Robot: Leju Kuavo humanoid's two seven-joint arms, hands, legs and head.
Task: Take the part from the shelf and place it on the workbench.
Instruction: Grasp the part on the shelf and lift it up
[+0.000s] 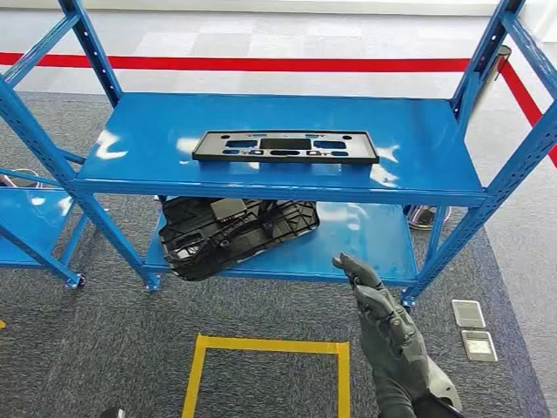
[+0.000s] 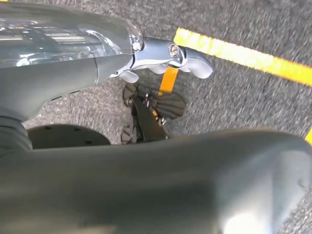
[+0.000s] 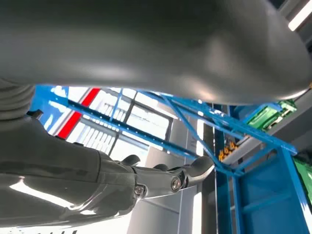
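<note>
Overhead, two black parts lie beyond the right hand [image 1: 384,335], whose fingers are spread, empty: a flat part [image 1: 285,146] on the upper shelf [image 1: 426,139], another [image 1: 230,233] lower, nearer; left wrist: left hand [image 2: 110,63] extended above yellow tape [image 2: 239,53], holding nothing; right wrist: blue framing.

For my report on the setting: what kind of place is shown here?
Probably a factory or workshop test area: blue steel shelving holding black plastic parts, yellow floor tape marking a standing spot, and a red boundary line.
</note>
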